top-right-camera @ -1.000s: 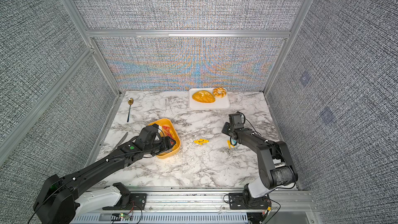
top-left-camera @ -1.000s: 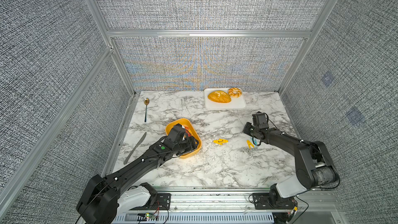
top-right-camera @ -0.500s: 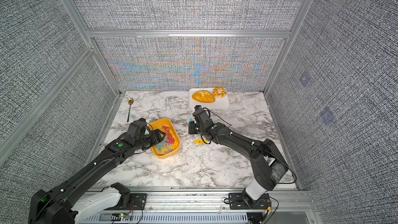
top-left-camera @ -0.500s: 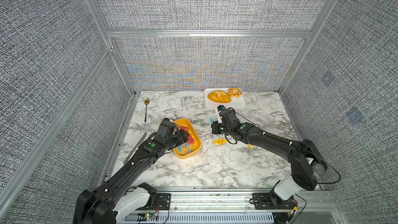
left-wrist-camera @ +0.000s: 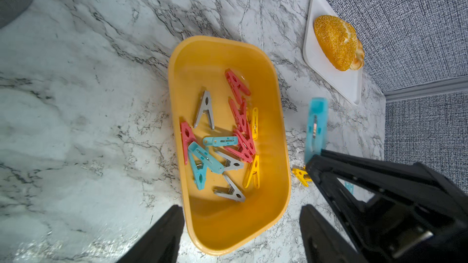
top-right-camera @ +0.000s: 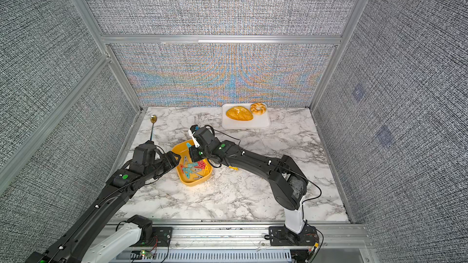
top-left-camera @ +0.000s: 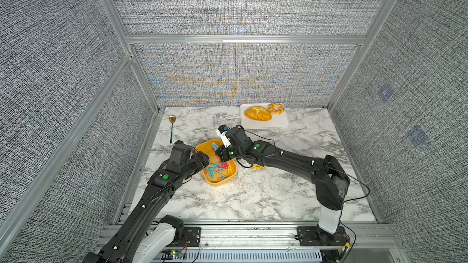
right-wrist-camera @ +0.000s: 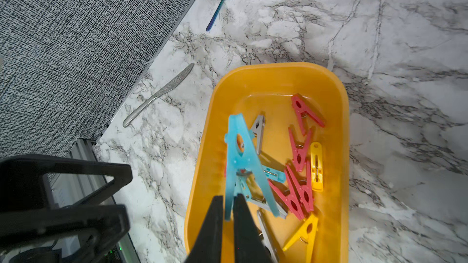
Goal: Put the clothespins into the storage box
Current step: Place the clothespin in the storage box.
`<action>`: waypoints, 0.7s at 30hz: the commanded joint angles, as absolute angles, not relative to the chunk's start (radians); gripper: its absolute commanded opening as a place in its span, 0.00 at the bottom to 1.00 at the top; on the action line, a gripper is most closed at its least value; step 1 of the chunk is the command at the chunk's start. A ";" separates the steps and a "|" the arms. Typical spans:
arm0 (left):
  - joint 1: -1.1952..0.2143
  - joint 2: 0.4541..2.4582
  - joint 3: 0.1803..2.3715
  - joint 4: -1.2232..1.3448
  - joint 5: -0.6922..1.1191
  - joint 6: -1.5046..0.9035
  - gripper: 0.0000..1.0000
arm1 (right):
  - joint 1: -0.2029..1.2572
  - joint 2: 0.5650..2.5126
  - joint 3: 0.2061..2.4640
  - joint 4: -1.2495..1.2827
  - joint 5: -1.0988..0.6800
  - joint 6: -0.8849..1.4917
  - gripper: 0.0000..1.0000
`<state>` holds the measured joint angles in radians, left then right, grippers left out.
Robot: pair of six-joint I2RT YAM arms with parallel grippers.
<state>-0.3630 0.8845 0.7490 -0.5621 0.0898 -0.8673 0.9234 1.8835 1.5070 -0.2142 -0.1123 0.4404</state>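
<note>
Clothespins [left-wrist-camera: 220, 140] in storage box [left-wrist-camera: 228, 228]: three grey, two yellow, several red, teal. One yellow clothespin [left-wrist-camera: 300, 175] on table [left-wrist-camera: 88, 97] beside it. Right gripper [right-wrist-camera: 228, 198] pinches one teal clothespin [right-wrist-camera: 240, 153] over box. Left gripper [left-wrist-camera: 241, 208] spread, straddling box end.

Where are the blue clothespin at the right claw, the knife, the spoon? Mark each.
blue clothespin [right-wrist-camera: 241, 159]: right wrist view, body below its hole
knife [right-wrist-camera: 159, 94]: right wrist view, middle of its length
spoon [top-left-camera: 172, 119]: in a top view, its bowl

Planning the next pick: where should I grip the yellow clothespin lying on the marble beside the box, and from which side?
Probably from straight above, pinching the yellow clothespin across its narrow middle: it lies flat on the table, its A-shape facing up.
</note>
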 commanded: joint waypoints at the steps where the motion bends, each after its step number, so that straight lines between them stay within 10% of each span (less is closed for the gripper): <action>1: -0.360 0.875 0.753 -0.588 0.112 -0.851 0.77 | 0.925 1.866 1.491 -0.203 -0.139 0.403 0.29; 21: -0.617 1.014 0.709 -0.366 0.115 -0.927 0.73 | 0.611 1.351 0.860 -0.196 0.105 0.493 0.31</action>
<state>-0.5789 0.9909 0.7063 -0.4496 0.1547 -0.8963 0.6609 1.3888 0.9085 -0.1867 0.0498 0.4633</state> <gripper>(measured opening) 0.725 0.309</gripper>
